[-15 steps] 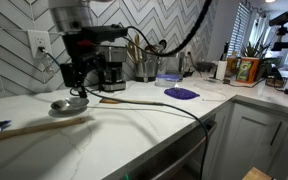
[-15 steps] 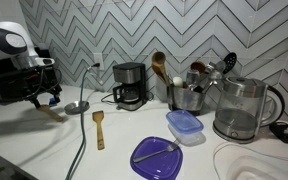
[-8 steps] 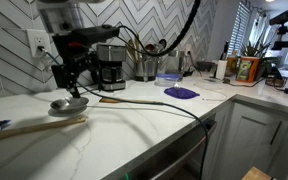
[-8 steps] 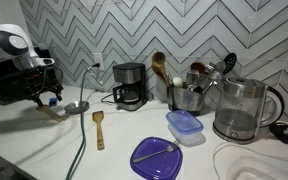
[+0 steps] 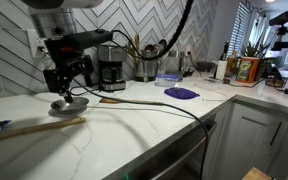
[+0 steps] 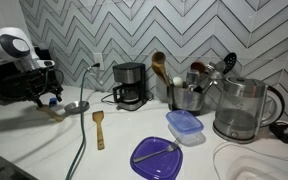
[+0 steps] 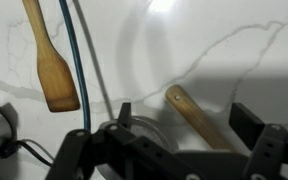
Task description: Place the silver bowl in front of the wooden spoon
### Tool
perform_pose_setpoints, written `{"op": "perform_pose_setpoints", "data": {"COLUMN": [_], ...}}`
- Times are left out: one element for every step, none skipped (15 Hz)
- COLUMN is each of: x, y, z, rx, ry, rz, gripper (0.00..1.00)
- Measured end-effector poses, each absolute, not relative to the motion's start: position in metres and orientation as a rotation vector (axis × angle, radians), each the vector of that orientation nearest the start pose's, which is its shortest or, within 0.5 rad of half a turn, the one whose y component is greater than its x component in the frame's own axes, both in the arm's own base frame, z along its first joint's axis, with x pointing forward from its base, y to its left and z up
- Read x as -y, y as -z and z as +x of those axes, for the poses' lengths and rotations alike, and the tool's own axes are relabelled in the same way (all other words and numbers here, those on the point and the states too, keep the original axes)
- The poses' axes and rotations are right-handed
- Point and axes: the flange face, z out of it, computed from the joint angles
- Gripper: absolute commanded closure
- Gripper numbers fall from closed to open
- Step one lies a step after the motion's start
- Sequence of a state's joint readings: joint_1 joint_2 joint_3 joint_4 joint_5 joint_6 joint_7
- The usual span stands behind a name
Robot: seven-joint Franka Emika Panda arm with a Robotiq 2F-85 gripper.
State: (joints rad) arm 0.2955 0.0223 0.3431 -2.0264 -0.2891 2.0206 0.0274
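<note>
bowl (image 5: 68, 104): shiny steel, pretty much a mirror finish
long spoon (image 5: 34, 126): pale bare wood, matt
short spatula (image 7: 52, 60): darker brown wood, smooth, grain showing
worktop (image 5: 134, 140): white stone look with grey veins, polished enough to throw glare
end effector (image 5: 69, 88): black and mostly matt, can't tell if plastic or metal
wall tiles (image 6: 184, 30): glazed, slight sheen
kettle (image 6: 242, 108): clear glass body
plate (image 6: 156, 153): purple, glossy, looks like plastic
</note>
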Motion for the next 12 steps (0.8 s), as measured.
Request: {"op": "perform_pose_setpoints", "data": {"x": [-0.323,-0.33,-0.337,-0.343,-0.35,-0.355,-0.36,-0.365,-0.37,-0.374,-0.378,-0.382], "y": [-0.432,-0.426,-0.421,-0.416,-0.411,-0.406,-0.402,-0.398,-0.394,-0.39,-0.386,-0.383], "z": [0.458,0.462,0.465,0.469,0.472,0.476,0.48,0.483,0.486,0.489,0.491,0.494], "rx": [1.231,1.231,1.234,1.235,1.24,1.246,1.251,1.256,1.263,1.269,1.276,1.28], "ry": [0.097,0.105,0.119,0.141,0.167,0.199,0.229,0.257,0.281,0.305,0.328,0.347], "rz": [-3.153,-3.153,-3.155,-3.156,-3.159,-3.164,-3.172,-3.182,-3.191,-3.201,-3.209,-3.219], "gripper": [0.0,0.0,0.0,0.0,0.0,0.0,0.0,0.0,0.0,0.0,0.0,0.0]}}
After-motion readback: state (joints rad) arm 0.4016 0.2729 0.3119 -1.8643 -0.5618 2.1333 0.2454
